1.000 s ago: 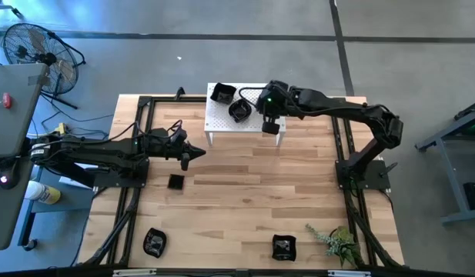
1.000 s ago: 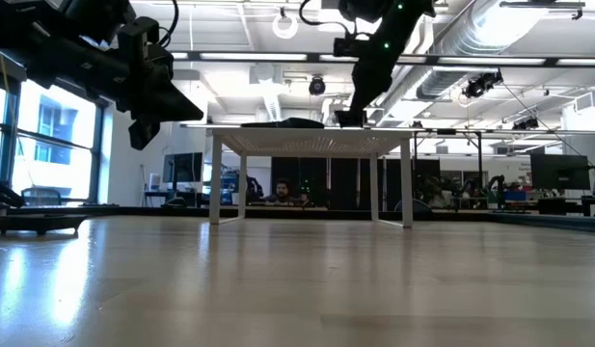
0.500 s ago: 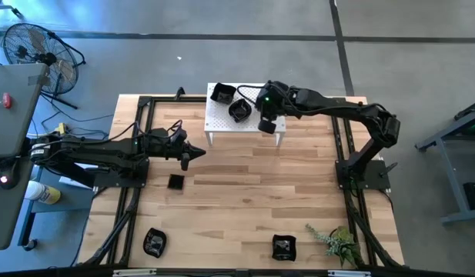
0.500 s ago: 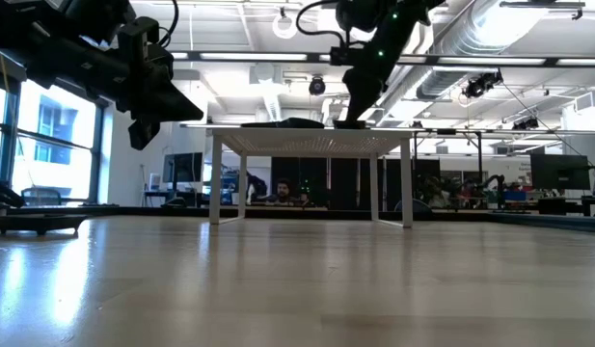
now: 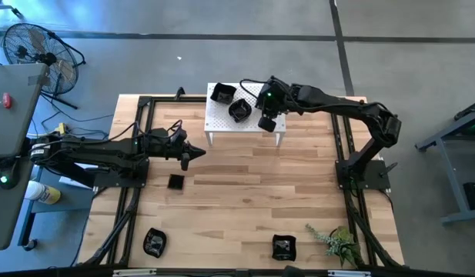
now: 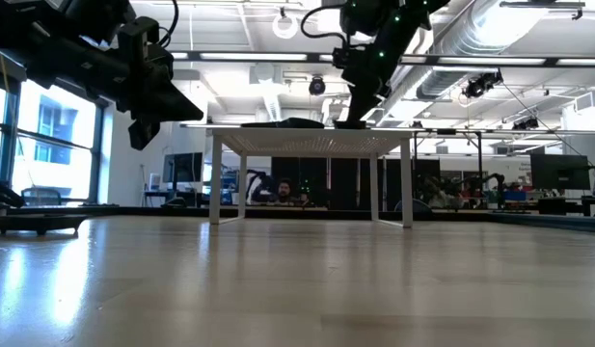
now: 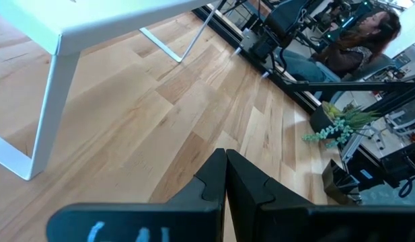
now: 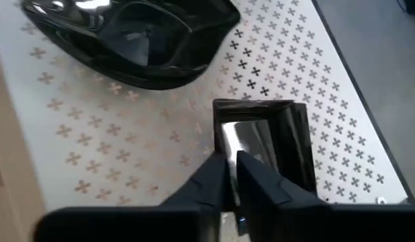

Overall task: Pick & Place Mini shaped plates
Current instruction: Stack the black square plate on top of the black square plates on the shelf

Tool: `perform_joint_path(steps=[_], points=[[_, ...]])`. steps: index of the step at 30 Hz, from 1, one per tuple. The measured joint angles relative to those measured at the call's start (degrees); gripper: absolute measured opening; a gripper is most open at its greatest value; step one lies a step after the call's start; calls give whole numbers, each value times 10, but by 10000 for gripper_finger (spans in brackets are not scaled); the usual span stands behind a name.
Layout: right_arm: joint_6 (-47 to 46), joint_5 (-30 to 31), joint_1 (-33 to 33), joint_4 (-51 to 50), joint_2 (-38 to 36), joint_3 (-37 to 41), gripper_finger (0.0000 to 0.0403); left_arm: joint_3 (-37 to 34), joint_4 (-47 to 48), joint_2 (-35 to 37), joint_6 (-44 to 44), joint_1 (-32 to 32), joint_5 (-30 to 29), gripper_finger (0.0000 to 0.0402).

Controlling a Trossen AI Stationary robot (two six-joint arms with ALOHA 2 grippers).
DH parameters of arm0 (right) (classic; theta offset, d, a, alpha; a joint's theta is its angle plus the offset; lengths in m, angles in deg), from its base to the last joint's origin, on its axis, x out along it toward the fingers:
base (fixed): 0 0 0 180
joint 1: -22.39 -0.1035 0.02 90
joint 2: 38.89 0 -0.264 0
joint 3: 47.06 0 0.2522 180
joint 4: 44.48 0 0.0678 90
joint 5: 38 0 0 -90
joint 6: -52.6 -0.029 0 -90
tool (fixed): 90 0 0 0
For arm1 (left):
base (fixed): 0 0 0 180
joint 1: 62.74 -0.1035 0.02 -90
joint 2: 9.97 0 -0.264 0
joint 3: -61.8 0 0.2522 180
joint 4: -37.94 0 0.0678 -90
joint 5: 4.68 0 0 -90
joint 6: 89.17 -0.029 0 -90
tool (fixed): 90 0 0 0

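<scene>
My right gripper [image 5: 266, 123] [image 8: 231, 171] is over the white perforated stand [image 5: 222, 120] at the table's far edge, shut on a small square black plate [image 8: 264, 144]. A round wavy plate [image 5: 239, 110] [image 8: 136, 40] and another square one [image 5: 221, 95] sit on the stand top beside it. Three more black plates lie flat on the wooden table [image 5: 175, 181], [image 5: 154, 241], [image 5: 283, 246]. My left gripper [image 5: 187, 157] [image 7: 225, 161] hangs shut above the table, left of centre, holding nothing. My right gripper pinches one side wall [image 8: 220, 134] of the small square plate, one finger outside the wall and one inside the dish. The fingers come from above, slanting down. The plate sits level with its bottom at the stand's top; whether it rests there I cannot tell.
Black rails [image 5: 142, 138] run along the table's left and right sides. A green sprig [image 5: 335, 240] lies at the near right corner. A fan [image 5: 37, 50] stands off the table's far left. A person [image 6: 283, 190] sits in the room behind the stand.
My right gripper, still shut on the square plate, has shifted a little toward the table's left and far edge over the stand, and it has tipped slightly. The plate moved with it, farther in from the stand's near edge.
</scene>
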Motion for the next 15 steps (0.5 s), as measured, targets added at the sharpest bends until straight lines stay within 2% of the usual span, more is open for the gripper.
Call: perform_joint_path(steps=[3,9,15], points=[[8,6,2,7,0,0,6,0,0,0,0,0,0,4],[1,8,1,10,-14,0,14,0,0,0,0,0,0,4],[13,55,-3,13,-19,0,4,0,1,0,-1,0,0,4]])
